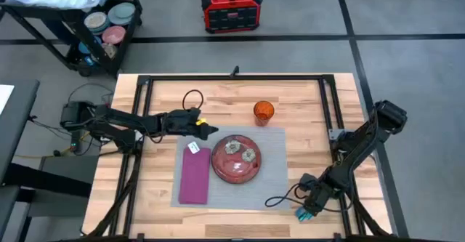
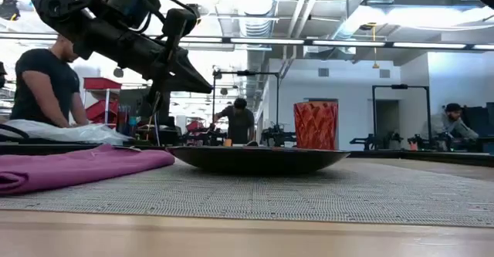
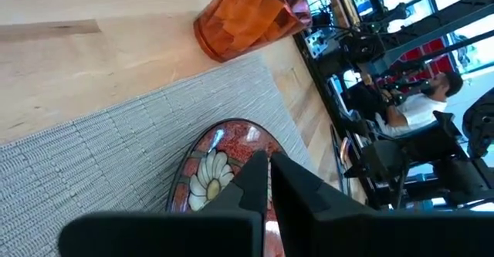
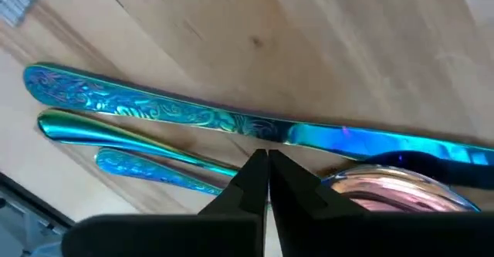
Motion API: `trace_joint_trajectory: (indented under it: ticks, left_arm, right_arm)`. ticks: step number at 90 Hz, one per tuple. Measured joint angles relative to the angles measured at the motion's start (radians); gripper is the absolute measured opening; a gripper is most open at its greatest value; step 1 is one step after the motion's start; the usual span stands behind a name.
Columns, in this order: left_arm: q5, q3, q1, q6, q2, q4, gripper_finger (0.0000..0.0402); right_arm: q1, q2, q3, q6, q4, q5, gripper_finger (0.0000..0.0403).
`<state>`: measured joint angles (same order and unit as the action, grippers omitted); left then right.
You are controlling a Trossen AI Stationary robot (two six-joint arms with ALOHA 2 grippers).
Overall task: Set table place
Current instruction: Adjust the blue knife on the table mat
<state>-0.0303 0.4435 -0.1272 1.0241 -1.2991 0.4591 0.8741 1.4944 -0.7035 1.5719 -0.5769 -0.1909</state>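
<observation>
The grey placemat [image 1: 270, 144] lies mid-table on the wooden table [image 1: 305, 104]. On it rest a red flowered plate [image 1: 236, 159] and, to its left, a purple napkin [image 1: 195, 178]. An orange glass [image 1: 263, 111] stands on the wood past the mat's far edge. My left gripper [image 3: 268, 161] is shut and empty, hovering above the mat's far left part, pointing toward the plate [image 3: 224, 145]. My right gripper [image 4: 266, 158] is shut at the near right corner, over iridescent blue cutlery [image 4: 231, 122] lying on the wood. My right gripper has its shut fingertips directly over the cutlery handles [image 4: 208, 164], beside a spoon bowl [image 4: 394, 189]. I cannot tell whether they touch the cutlery, because the fingers hide that spot.
A black cable loop [image 1: 192, 97] lies on the far left of the table, and another cable [image 1: 280, 198] runs by the right gripper. A cart [image 1: 80, 24] and a red box [image 1: 231, 9] stand beyond the far edge. People show in the room behind [image 2: 46, 79].
</observation>
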Motion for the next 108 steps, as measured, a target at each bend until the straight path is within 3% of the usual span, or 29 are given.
trace_joint_trajectory:
  ticks: [25, 45, 75, 93, 108]
  left_arm:
    - [0.000, 0.000, 0.000, 0.002, 0.000, 0.000, 0.0000]
    - [0.000, 0.000, 0.000, 0.003, 0.000, 0.000, 0.0000]
    - [0.000, 0.000, 0.000, -0.005, 0.000, 0.001, 0.0000]
    - [0.000, 0.000, 0.000, -0.004, 0.000, 0.001, 0.0000]
    - [0.000, 0.000, 0.003, 0.009, 0.000, 0.002, 0.0000]
  right_arm:
    - [-0.084, 0.000, 0.012, -0.085, -0.039, 0.002, 0.0000]
    - [-0.262, -0.001, 0.013, -0.286, -0.043, 0.031, 0.0000]
    - [-0.485, -0.001, 0.012, -0.517, 0.095, 0.095, 0.0000]
    - [-0.481, -0.001, -0.031, -0.510, -0.005, 0.076, 0.0000]
    - [-0.340, -0.004, -0.073, -0.381, -0.072, 0.048, 0.0000]
